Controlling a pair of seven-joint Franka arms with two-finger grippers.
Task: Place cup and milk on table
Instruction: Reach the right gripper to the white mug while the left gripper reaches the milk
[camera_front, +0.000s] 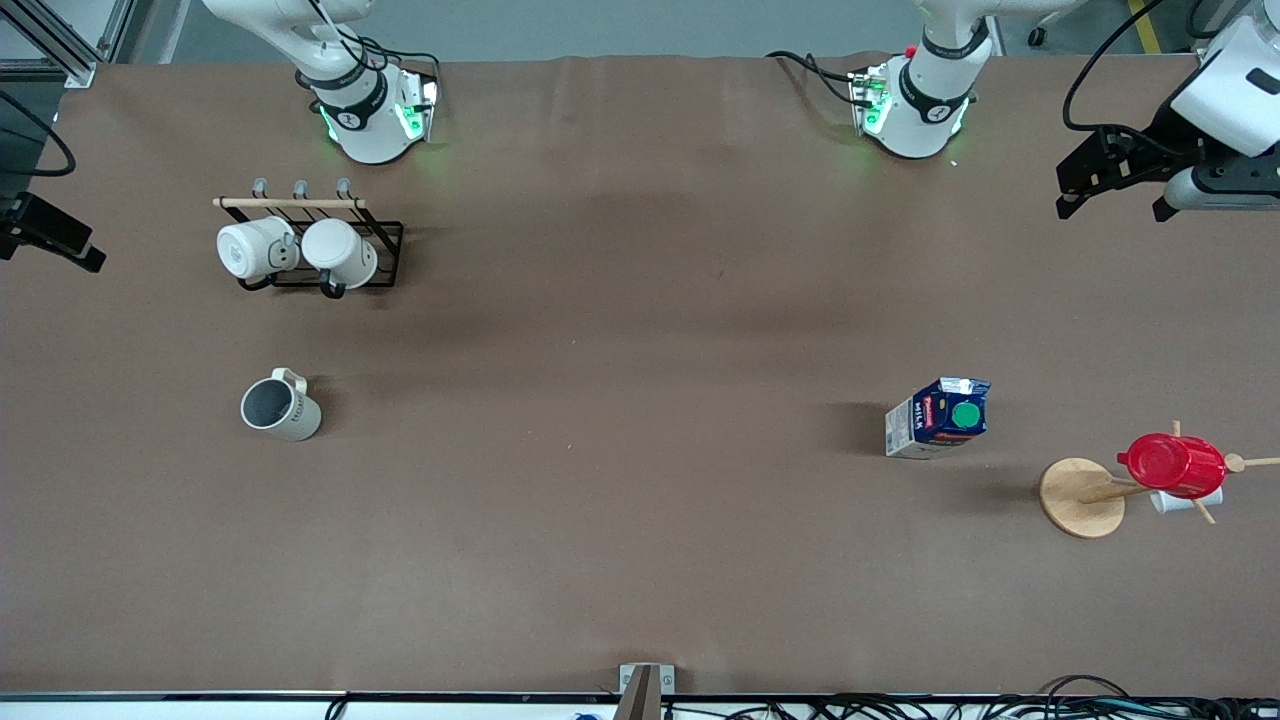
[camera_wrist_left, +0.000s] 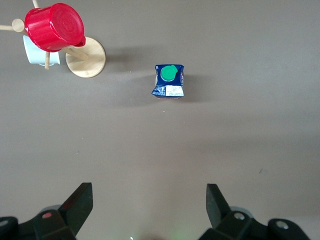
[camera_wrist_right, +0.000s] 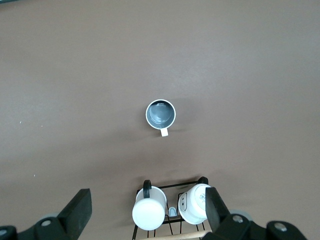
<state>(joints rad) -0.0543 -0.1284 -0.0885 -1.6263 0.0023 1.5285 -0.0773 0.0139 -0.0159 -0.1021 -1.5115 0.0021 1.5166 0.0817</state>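
The right tool (camera_wrist_right: 146, 196) is held high over the right arm's end of the bench (camera_front: 640, 560), with its fingers spread wide and nothing between them. The cup (camera_front: 280, 410) stands upright on the bench, well apart from this tool and far below it. A wire rack (camera_front: 385, 250) carrying two white mugs (camera_front: 255, 250) lies closer under the tool than the cup does. If the tool were lowered carelessly, the rack could be struck. One of the brighter mugs could also be taken for the cup. The cup's handle could be clipped by a finger, and the cup would then be spun or tipped.

The milk (camera_front: 937, 418) stands upright on the bench, well below the left tool (camera_front: 1115, 200) and apart from it. A wooden stand (camera_front: 1082, 497) holding a red cup (camera_front: 1172, 465) is near the carton. The left tool is likewise raised, spread wide and empty. The carton is judged light and tall for its base, so it could be toppled by a glancing touch. The stand's pegs could be caught if the approach were made from that side.

Both task things appear already set down, so the main hazard is judged to be needless contact.
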